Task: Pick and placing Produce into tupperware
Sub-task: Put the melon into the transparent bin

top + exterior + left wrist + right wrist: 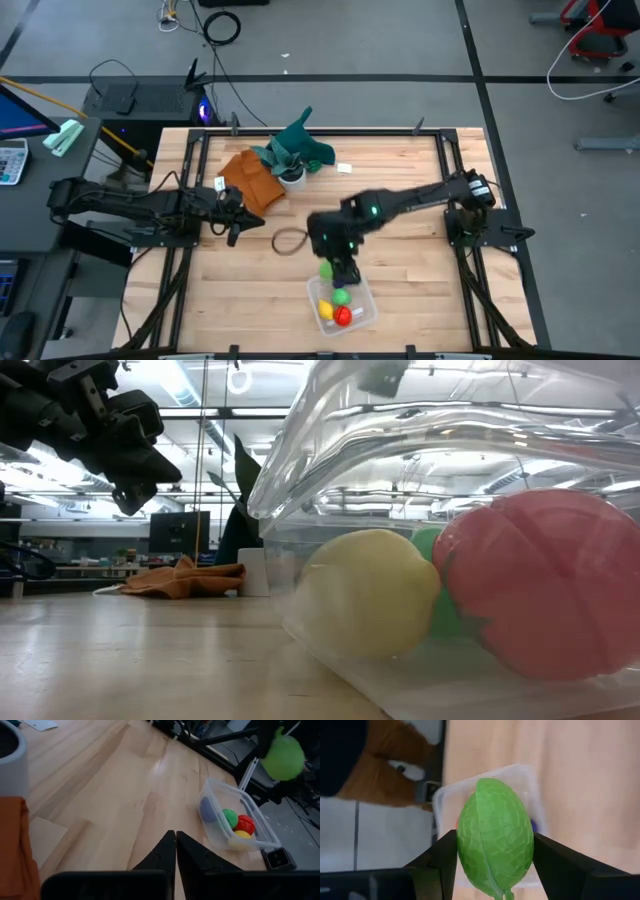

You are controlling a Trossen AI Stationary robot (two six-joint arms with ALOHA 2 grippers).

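Right gripper (495,855) is clamping a light, rigid, slippery green toy fruit (495,837) across its middle above the tupperware (365,313); left gripper (175,851) is sitting shut, empty

the tupperware (330,480) is being cut off by the low view's top and right edges. most of its floor is being hidden in the right wrist view by the green produce (495,837). the purple piece (207,810) is being blurred behind the clear wall.
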